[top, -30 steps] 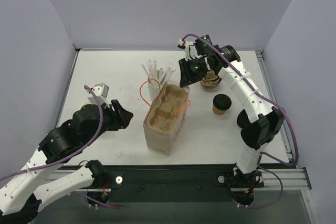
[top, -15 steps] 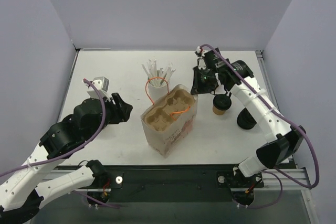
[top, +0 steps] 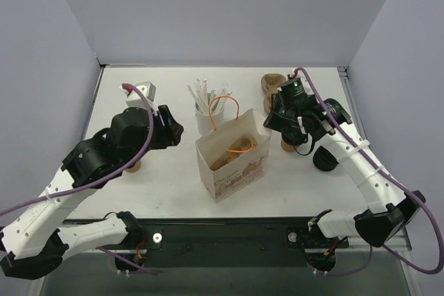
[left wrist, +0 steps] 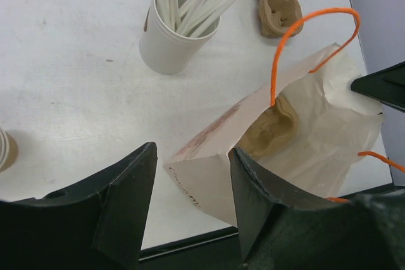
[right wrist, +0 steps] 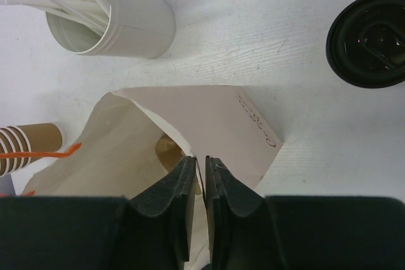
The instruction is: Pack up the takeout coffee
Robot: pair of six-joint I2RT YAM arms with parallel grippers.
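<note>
The right pincer [right wrist: 201, 165] is clamped on the thin rim of the paper bag [top: 232, 164] at its 3 o'clock side. A second ago it was at the bag's rim, near its 1 o'clock corner. The bag has since shifted slightly toward 3 o'clock and stands straighter. The left pincer [left wrist: 192, 156], jaws apart and empty, has advanced toward the bag's 9 o'clock side. The takeout coffee [right wrist: 370, 39] sits on the bench at the bag's 3 o'clock, as before, outside the bag.
</note>
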